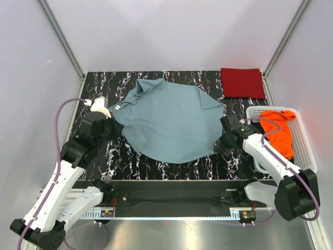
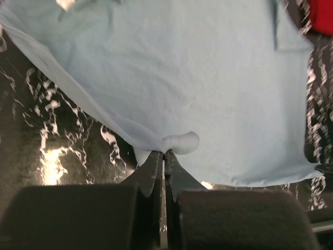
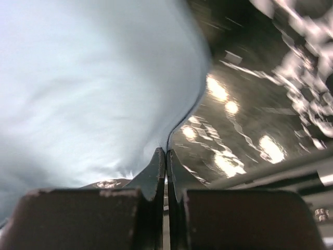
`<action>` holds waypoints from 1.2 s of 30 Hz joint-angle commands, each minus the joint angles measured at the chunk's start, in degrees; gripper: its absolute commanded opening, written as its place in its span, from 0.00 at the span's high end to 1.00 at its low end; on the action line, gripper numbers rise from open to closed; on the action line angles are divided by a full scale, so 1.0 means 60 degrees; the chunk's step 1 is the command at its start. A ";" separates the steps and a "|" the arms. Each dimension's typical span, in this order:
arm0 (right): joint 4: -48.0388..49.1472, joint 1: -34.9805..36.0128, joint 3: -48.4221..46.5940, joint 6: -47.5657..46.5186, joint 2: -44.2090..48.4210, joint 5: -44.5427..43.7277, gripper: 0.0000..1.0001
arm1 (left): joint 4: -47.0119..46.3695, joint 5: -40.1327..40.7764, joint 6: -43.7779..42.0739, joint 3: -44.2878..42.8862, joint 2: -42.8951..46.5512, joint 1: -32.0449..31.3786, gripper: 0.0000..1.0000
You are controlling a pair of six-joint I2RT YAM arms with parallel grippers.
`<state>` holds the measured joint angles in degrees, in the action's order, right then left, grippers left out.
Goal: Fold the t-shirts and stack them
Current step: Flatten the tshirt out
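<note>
The blue shirt (image 1: pixel 169 122) lies spread mid-counter (image 1: pixel 156 169), soft and light; it will sag, so take it at the edges. Your left claw (image 2: pixel 164 154) and right claw (image 3: pixel 166 152) each pinch a side edge.

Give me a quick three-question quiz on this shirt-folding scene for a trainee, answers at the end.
1. Where does the dark red folded cloth t-shirt lie?
2. The white plastic slatted basket holds: A that red shirt, B a bright orange cloth t-shirt, C nothing?
3. True or false: the left pincer and the right pincer are both shut on the dusty grey-blue cloth t-shirt.
Key: 1 far right corner of the black marbled table; 2 B; 3 true.
</note>
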<state>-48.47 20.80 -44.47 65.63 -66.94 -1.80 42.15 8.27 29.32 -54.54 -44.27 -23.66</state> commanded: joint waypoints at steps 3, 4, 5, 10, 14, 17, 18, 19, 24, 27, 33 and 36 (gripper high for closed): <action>0.0241 0.0064 -0.2034 -0.3241 -0.0094 -0.0533 1.00 | -0.0272 0.0745 -0.0637 -0.1644 0.0318 0.0062 1.00; 0.0212 0.0064 -0.2544 -0.3566 0.0124 -0.0578 1.00 | -0.0272 0.0789 -0.0740 -0.2169 0.0303 0.0076 1.00; 0.0168 0.0064 -0.2825 -0.3816 0.0242 -0.0636 1.00 | -0.0272 0.0789 -0.0843 -0.2478 0.0303 0.0076 1.00; -0.0432 0.0064 -0.5208 -0.4989 0.0551 -0.0608 1.00 | -0.0184 0.0306 -0.1517 -0.5159 0.0084 0.0076 1.00; -0.0682 0.0064 -0.7028 -0.5487 0.0609 -0.0505 1.00 | -0.0097 -0.0059 -0.1708 -0.7150 -0.0121 0.0076 1.00; -0.0944 0.0050 -0.8683 -0.5503 0.0653 -0.0287 1.00 | -0.0024 -0.0352 -0.1810 -0.8689 -0.0340 0.0076 1.00; -0.1105 0.0064 -0.9485 -0.5489 0.0726 -0.0184 1.00 | 0.0035 -0.0397 -0.1811 -0.9505 -0.0385 0.0062 1.00; -0.1179 0.0064 -0.9841 -0.5488 0.0784 -0.0081 1.00 | 0.0238 -0.0441 -0.1782 -0.9948 -0.0443 0.0062 1.00; -0.1764 0.0064 -1.1293 -0.5474 0.1487 0.0666 1.00 | 0.0592 -0.0661 -0.1592 -1.2146 -0.0357 0.0032 1.00; -0.2013 0.0064 -1.1616 -0.5343 0.2073 0.0827 1.00 | 0.0592 -0.0442 -0.1431 -1.2354 0.0067 -0.0128 1.00; -0.2015 0.0050 -1.1339 -0.4888 0.2587 0.0829 1.00 | 0.0475 -0.0265 -0.1444 -1.1815 0.0172 -0.0393 1.00; -0.1869 0.0064 -1.0988 -0.4800 0.2368 0.0448 1.00 | 0.0314 -0.0324 -0.1765 -1.1143 -0.0237 -0.0393 1.00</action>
<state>-59.88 20.95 -112.77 35.88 -48.86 2.46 48.27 6.11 20.75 -124.38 -43.18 -25.85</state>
